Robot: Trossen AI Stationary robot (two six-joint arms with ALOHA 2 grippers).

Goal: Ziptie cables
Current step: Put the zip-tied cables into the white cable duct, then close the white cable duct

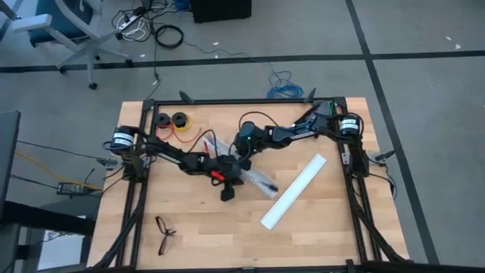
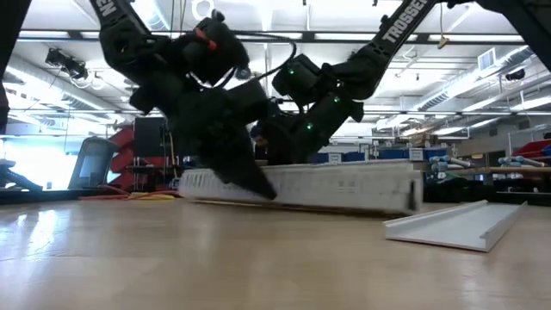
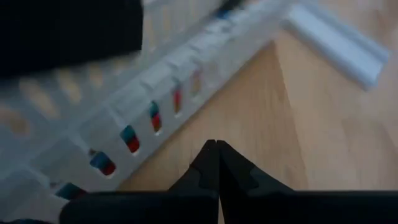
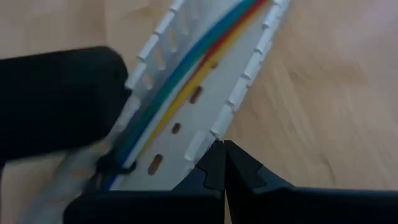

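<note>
The cables (image 4: 186, 68), a bundle of blue, green, red and yellow wires, lie lengthwise inside a white slotted rail (image 1: 244, 168) at the table's middle. They show through the rail's slots (image 3: 130, 138). A small black piece (image 4: 113, 165) sits on the bundle; whether it is the ziptie I cannot tell. My left gripper (image 3: 214, 149) is shut, slanting down at the rail's near wall (image 2: 344, 185), its tips (image 2: 263, 191) low by the table. My right gripper (image 4: 219, 148) is shut, at the rail's toothed side wall (image 4: 239, 93), coming from the far right. My left gripper's shut fingertips (image 3: 211, 147) stand just beside the lower edge of the rail's slotted wall (image 3: 177, 121), over the wood; whether they touch it I cannot tell. My right gripper's shut fingertips (image 4: 217, 145) stand at one tooth of the rail's side wall (image 4: 205, 134); whether they touch it I cannot tell.
A second white rail piece (image 1: 295, 191) lies slanted to the right of the slotted rail. Two black spools with red and yellow wire (image 1: 173, 120) sit at the far left. A pair of glasses (image 1: 165, 233) lies near the front left edge.
</note>
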